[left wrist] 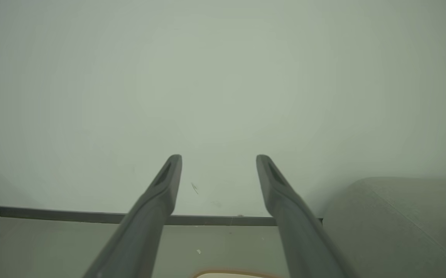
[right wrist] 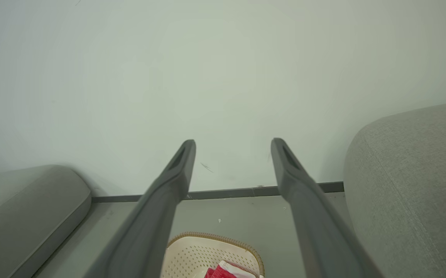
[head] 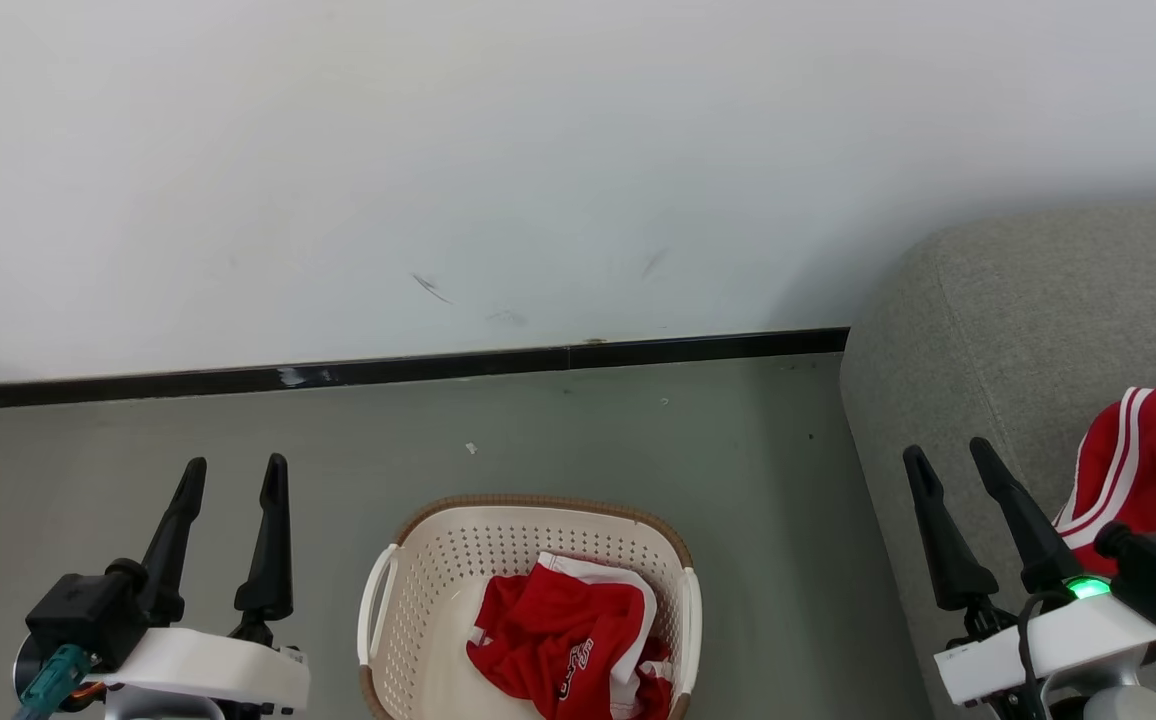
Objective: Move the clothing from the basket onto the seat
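Observation:
A cream basket (head: 418, 570) with a brown rim stands on the floor at the bottom centre, holding crumpled red clothing (head: 563, 635) with white trim. A second red garment (head: 1138, 470) with white stripes lies on the grey seat (head: 998, 330) at the right. My left gripper (head: 233, 475) is open and empty, left of the basket. Over the seat's edge, beside the red garment, my right gripper (head: 948, 455) also stands open and empty. In the right wrist view its fingers (right wrist: 176, 173) frame the basket (right wrist: 192, 251) below. The left wrist view has the left fingers (left wrist: 165, 181) pointing toward the wall.
A white wall with a black baseboard (head: 388, 368) runs behind the basket. Grey floor (head: 638, 430) lies between wall and basket. In the right wrist view another grey padded piece (right wrist: 22, 208) sits at the far left.

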You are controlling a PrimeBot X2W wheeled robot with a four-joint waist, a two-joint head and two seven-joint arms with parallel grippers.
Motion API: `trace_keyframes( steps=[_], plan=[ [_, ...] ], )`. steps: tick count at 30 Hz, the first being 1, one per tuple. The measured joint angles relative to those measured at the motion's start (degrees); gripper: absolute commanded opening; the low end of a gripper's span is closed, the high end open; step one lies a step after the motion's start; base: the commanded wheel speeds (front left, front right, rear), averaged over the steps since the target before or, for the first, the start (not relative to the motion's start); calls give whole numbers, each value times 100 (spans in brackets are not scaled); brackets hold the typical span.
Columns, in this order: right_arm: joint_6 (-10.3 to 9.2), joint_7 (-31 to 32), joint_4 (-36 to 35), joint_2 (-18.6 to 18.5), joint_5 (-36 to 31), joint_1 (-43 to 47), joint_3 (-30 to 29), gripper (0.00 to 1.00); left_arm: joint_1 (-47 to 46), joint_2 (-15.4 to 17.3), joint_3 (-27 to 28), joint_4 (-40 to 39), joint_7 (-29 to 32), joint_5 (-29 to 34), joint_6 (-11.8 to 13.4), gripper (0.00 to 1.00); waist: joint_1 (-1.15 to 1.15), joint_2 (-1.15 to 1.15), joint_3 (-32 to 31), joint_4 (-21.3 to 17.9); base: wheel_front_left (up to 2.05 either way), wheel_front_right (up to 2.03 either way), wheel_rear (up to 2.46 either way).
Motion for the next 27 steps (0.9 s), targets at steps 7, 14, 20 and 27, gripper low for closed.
trace_keyframes(
  steps=[7, 14, 20, 27],
  plan=[
    [0, 0, -67, 14, -16, 0, -18, 100, 1, -82, 74, 4, -10, 99, -130, 100, 0, 0, 70, -34, 0, 0, 0],
    [0, 0, -130, 20, -60, -7, -29, 100, -1, -115, 140, 37, -10, 253, -301, 100, 0, 0, 166, -62, 0, 0, 0],
    [0, 0, -157, 21, -68, -13, -32, 100, -11, -144, 155, 70, -10, 309, -402, 100, 0, 0, 267, -83, 0, 0, 0],
    [0, 0, -225, 38, -122, -54, -13, 100, -97, -146, 144, 198, -10, 406, -524, 100, 0, 0, 451, -148, 0, 0, 0]
  ],
)
